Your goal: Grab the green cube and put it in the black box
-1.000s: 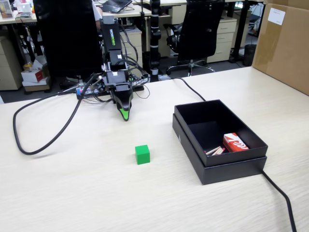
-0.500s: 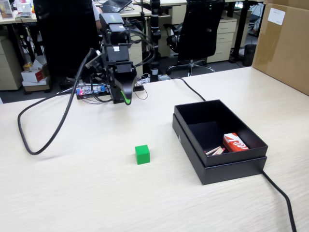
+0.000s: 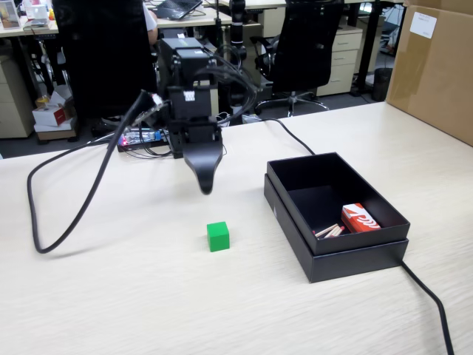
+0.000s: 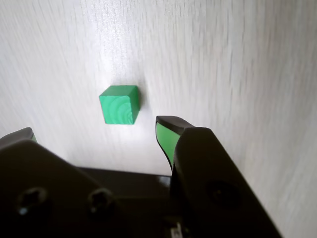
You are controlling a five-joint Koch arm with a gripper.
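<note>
The green cube (image 3: 218,237) lies on the pale wooden table, left of the black box (image 3: 295,168). In the wrist view the green cube (image 4: 119,104) rests on the table just beyond the fingertips, between their lines. My gripper (image 3: 205,185) hangs above and behind the cube, pointing down, not touching it. In the wrist view the gripper (image 4: 96,130) is open, its green-lined fingers spread wide with nothing between them. The black box sits on a matching black tray and holds a red and white packet (image 3: 360,217) and some small sticks.
A black cable (image 3: 66,214) loops over the table at the left. Another cable (image 3: 432,303) runs off from the box's near right corner. A large brown cardboard box (image 3: 436,66) stands at the back right. Office chairs and desks stand behind the table.
</note>
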